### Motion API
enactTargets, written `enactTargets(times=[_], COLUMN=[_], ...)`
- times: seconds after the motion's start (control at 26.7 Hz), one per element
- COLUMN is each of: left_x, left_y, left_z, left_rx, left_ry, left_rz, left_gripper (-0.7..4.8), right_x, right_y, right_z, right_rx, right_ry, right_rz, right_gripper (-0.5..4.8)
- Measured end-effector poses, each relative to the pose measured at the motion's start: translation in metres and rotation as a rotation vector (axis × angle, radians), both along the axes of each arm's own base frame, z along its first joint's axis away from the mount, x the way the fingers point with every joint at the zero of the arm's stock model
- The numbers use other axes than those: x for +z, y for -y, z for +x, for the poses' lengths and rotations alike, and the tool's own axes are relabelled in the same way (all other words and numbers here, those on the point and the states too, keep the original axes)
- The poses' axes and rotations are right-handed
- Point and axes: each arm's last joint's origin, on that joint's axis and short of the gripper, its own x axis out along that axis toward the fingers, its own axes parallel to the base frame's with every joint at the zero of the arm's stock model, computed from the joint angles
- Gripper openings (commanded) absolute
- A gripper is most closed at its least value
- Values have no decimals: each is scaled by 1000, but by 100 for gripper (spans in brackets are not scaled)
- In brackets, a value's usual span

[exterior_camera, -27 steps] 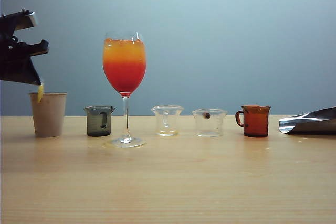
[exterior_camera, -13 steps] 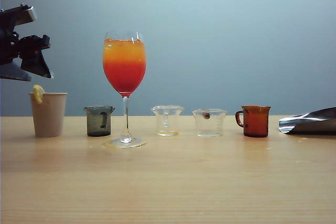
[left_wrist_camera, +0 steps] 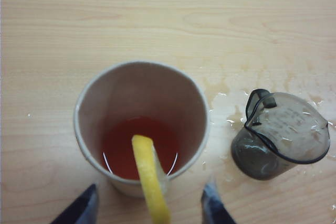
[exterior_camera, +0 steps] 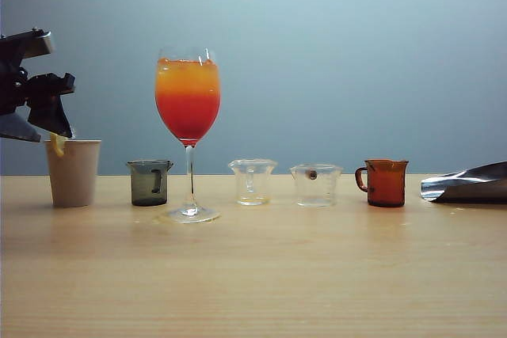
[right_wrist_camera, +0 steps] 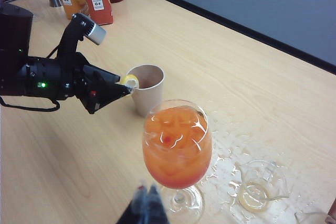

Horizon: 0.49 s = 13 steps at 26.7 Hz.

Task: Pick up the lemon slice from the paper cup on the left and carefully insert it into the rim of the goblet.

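Lemon slice [left_wrist_camera: 149, 179] small and thin, seen edge-on in the left wrist view: bright yellow rind, a sliver of pale flesh beside it. Perches on the near rim of the paper cup [left_wrist_camera: 94, 98], half over the cup's inside, half hanging outside the wall. Shows in the exterior view as a yellow scrap [exterior_camera: 57, 144] at the cup's left lip, and in the right wrist view as a small yellow round [right_wrist_camera: 130, 81] on the rim.

Paper cup [exterior_camera: 74, 172] plain beige-white, tapered, standing upright at the far left of the wooden table [exterior_camera: 253, 275], with a shallow pool of red liquid at its bottom.

Left gripper [left_wrist_camera: 147, 205] poised just above the cup's rim, jaws spread apart, one finger on either side of the slice and neither clearly touching it. From the side, same gripper [exterior_camera: 49, 128] dark and angled down over the cup.

Goblet [exterior_camera: 188, 132] tall, clear, stemmed, filled orange over red, to the right of the small dark glass jug [exterior_camera: 150, 182].

Right gripper [right_wrist_camera: 147, 203] blurred at the edge of its own view, near the goblet's foot, fingers pressed together, holding nothing.
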Motion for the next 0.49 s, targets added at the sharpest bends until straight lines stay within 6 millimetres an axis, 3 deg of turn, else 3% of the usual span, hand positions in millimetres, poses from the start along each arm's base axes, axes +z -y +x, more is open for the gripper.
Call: enactTargets(times=[0.49], left_x=[-1], left_y=[0], left_z=[1], left_rx=[0], left_ry=[1], left_rz=[0], left_gripper=[233], right_x=[-1], right_y=[0], right_z=[0], right_rx=[4], right_ry=[2], right_rz=[-12], right_gripper=[-4])
